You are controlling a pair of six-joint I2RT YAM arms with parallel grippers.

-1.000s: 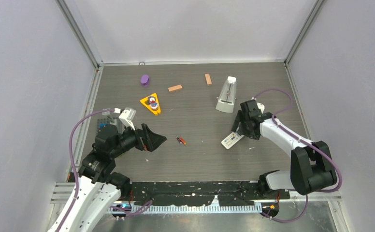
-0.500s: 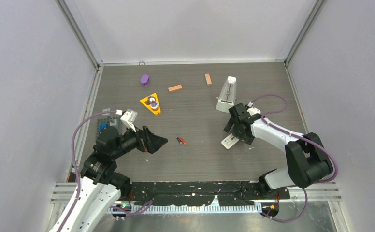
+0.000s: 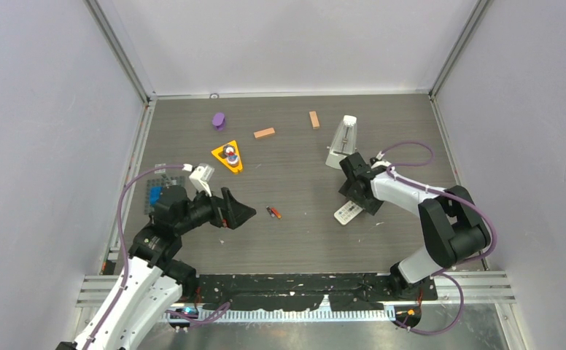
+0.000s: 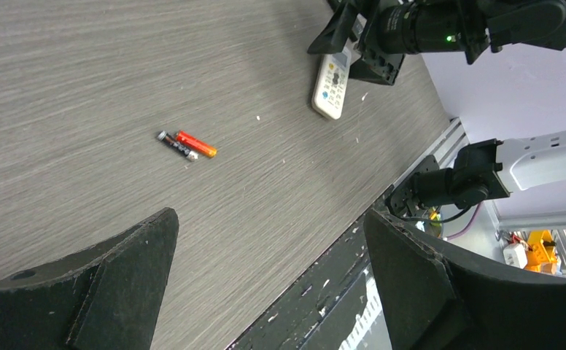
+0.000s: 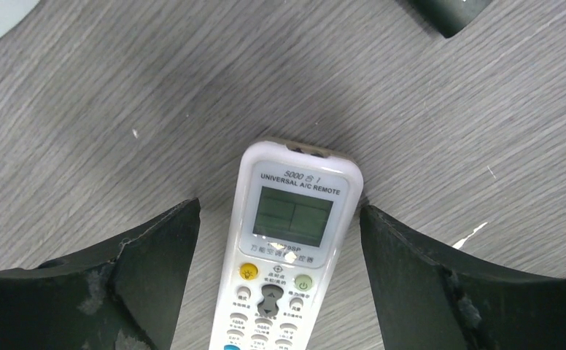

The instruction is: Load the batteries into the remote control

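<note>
The white remote control (image 5: 287, 248) lies face up on the grey table, its screen and buttons showing. My right gripper (image 5: 280, 210) is open and straddles its screen end, with a gap on each side. From above, the right gripper (image 3: 358, 200) covers the remote's (image 3: 346, 214) far end. Two batteries (image 3: 273, 212), one dark and one red-orange, lie side by side at mid-table. My left gripper (image 3: 240, 213) hovers open and empty just left of them. In the left wrist view the batteries (image 4: 187, 144) lie ahead of the left gripper (image 4: 269, 217), the remote (image 4: 330, 80) farther off.
A white metronome-like object (image 3: 342, 142) stands just behind the right gripper. Two orange-brown blocks (image 3: 264, 133) (image 3: 313, 119), a purple piece (image 3: 219, 120) and a yellow triangle with a small toy (image 3: 227, 157) lie at the back. Black tape (image 3: 295, 281) lines the near edge.
My right gripper has turned a little over the remote's far end, now straddling it. The left arm has crept slightly right toward the batteries. The batteries have not moved.
</note>
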